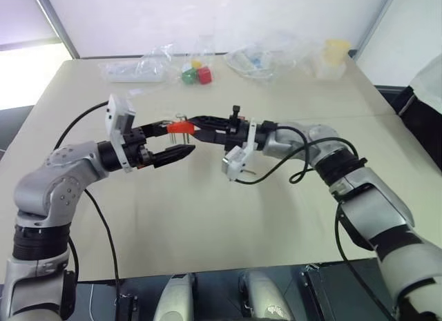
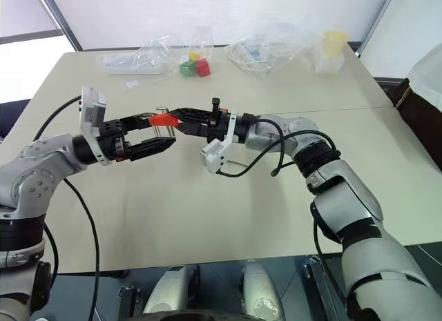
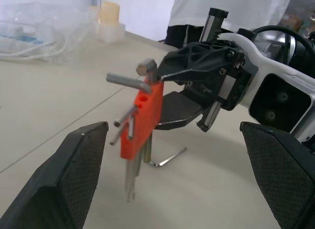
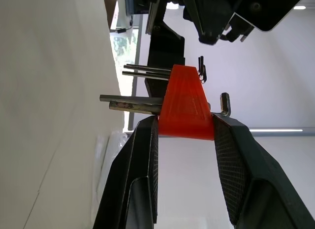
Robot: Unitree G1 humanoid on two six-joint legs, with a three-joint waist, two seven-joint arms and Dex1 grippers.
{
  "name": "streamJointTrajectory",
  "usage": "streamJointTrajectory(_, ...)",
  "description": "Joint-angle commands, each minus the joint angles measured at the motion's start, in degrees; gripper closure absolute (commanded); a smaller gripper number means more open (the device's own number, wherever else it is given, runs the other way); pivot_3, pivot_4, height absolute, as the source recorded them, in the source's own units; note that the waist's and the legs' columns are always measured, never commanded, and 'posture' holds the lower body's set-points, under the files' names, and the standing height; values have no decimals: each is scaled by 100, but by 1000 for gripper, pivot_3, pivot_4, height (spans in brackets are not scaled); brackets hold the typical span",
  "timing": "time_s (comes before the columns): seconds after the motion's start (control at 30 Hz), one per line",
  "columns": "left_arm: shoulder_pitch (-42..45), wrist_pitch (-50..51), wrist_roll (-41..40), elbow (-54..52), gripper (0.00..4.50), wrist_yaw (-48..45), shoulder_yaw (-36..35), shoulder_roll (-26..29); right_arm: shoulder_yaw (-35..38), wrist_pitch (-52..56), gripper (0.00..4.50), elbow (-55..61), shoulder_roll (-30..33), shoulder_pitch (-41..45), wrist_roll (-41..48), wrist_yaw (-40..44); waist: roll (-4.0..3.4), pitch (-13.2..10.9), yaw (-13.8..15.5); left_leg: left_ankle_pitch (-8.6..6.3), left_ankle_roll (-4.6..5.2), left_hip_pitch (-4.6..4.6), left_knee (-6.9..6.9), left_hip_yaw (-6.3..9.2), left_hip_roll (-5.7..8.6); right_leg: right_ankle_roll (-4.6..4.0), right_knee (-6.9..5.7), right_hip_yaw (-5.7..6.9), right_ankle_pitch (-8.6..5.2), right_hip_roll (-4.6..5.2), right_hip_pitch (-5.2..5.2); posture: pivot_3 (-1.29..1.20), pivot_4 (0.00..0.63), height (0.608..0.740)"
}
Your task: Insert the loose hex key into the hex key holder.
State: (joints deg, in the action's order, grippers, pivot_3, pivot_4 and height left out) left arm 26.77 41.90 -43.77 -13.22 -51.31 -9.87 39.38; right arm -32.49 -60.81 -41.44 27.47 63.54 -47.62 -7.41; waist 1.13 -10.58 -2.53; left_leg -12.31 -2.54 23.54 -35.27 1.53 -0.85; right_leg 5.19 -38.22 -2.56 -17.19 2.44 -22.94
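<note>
Left gripper (image 1: 168, 140) spread wide and empty above the table (image 1: 228, 224), fingers flanking the hex key holder (image 1: 181, 128). Holder pinched by the right gripper (image 4: 184, 128), raised off the table at centre. Below on the tabletop, apparently the loose hex key (image 3: 169, 158), thin and hard to confirm.

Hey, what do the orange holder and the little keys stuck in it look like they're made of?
The hex key holder looks like moulded plastic: uniform orange-red, matte with a faint sheen, and round sockets in its top. The keys in it look like bare steel: thin grey rods with a dull metallic shine. The right gripper clamps the holder between black textured pads, likely rubber.
</note>
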Motion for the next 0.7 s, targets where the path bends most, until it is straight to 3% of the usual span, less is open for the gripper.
streamJointTrajectory(0.03, 130, -52, -110, -138, 0, 45, -166, 14, 207, -61, 3469, 230, 73, 22, 143, 31, 0, 0, 0, 0, 0, 0, 0, 0, 0, 0, 0, 0, 0, 0, 0, 0, 150, 740)
streamJointTrajectory(0.67, 95, -115, -67, -99, 0, 94, -87, -108, 333, -9, 3469, 459, 94, -149, 421, 428, 0, 0, -1, 0, 0, 0, -1, 0, 0, 0, 0, 0, 0, -1, 1, 0, 150, 740)
streamJointTrajectory(0.7, 74, -110, -73, -107, 245, 88, -98, -99, 349, -11, 3469, 434, 99, -135, 428, 448, 0, 0, -1, 0, 0, 0, -1, 0, 0, 0, 0, 0, 0, -1, 1, 0, 150, 740)
